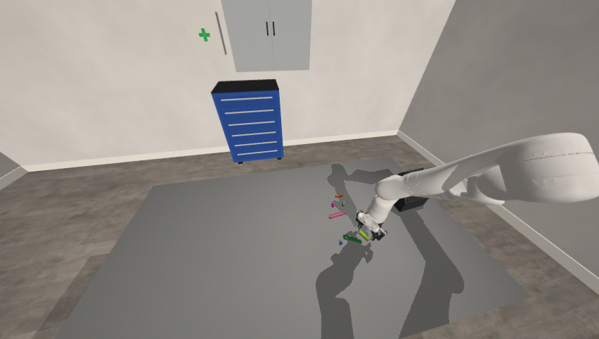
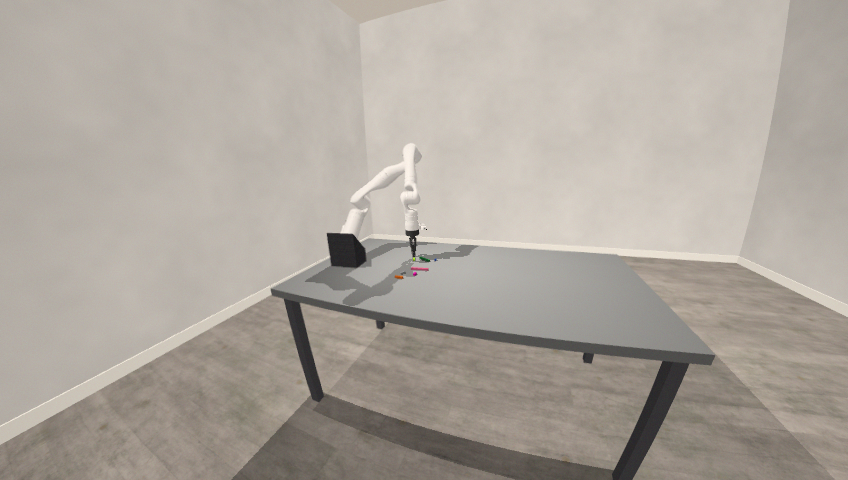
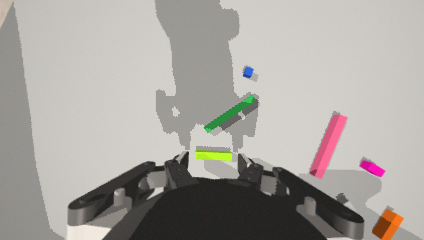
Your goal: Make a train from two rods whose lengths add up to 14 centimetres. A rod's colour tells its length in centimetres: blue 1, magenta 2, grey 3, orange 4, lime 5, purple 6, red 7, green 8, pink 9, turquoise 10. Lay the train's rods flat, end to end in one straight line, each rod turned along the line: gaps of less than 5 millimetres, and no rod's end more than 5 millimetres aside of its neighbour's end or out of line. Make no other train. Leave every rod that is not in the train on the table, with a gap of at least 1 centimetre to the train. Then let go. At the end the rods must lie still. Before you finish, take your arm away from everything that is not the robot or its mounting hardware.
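My gripper (image 3: 213,159) is open and low over the table, its fingertips on either side of the lime rod (image 3: 214,155). The rod lies flat across the gap, and a small gap shows at each end. The gripper (image 1: 369,233) and the lime rod (image 1: 364,235) also show in the top view. The green rod (image 3: 231,114) lies just beyond, slanted, apart from the lime rod. The pink rod (image 3: 328,145) lies to the right. The blue cube (image 3: 248,72) is beyond the green rod.
A magenta rod (image 3: 372,167), an orange rod (image 3: 387,223) and a small grey rod (image 1: 342,203) lie to the right of the pink rod. A black box (image 1: 410,197) stands at the arm's base. A blue drawer cabinet (image 1: 248,121) stands by the far wall.
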